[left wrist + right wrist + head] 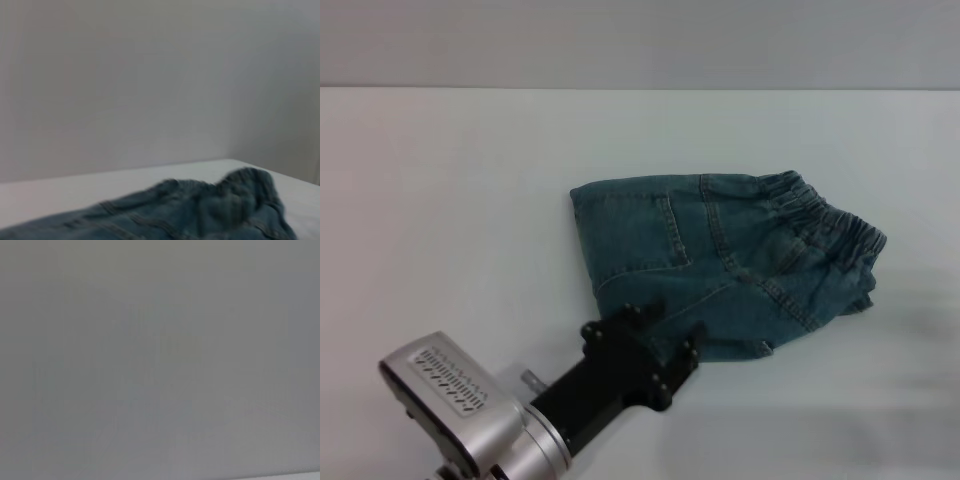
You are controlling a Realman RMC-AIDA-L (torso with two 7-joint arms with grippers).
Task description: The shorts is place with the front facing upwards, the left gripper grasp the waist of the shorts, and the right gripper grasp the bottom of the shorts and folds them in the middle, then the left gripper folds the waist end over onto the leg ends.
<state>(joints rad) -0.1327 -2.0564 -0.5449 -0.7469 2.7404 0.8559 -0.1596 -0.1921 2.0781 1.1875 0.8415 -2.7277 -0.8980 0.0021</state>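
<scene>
Silver and black, the robot's left arm reaches in from the near left corner of the white tabletop (440,220), its left pincer (655,335) open at the near edge of the shorts (720,255). The black claw head is over the denim at the lower left part of the garment, where the fingertips show, apart, in front of the cloth; whether the pincer is touching the fabric cannot be told from the head view, and the left wrist view shows none of its own fingers.

Beyond the claw, the blue denim shorts lie folded in the middle of the tabletop, a little to the right of centre. A stitched pocket faces upward on the left half. The waist of the shorts (825,215), ruffled and elastic-gathered, runs along the far right edge, bunched and slightly rumpled, while the smoother left edge lies flat and straight against the white surface.

From the left wrist camera, the shorts (200,212) fill the lower part of the picture at close range, the gathered waistband (247,182) rising as a small hump at the far end, with the pale tabletop (75,192) stretching behind it to a plain grey wall.

The right pincer appears in no view; its wrist camera shows only a blank grey surface.
</scene>
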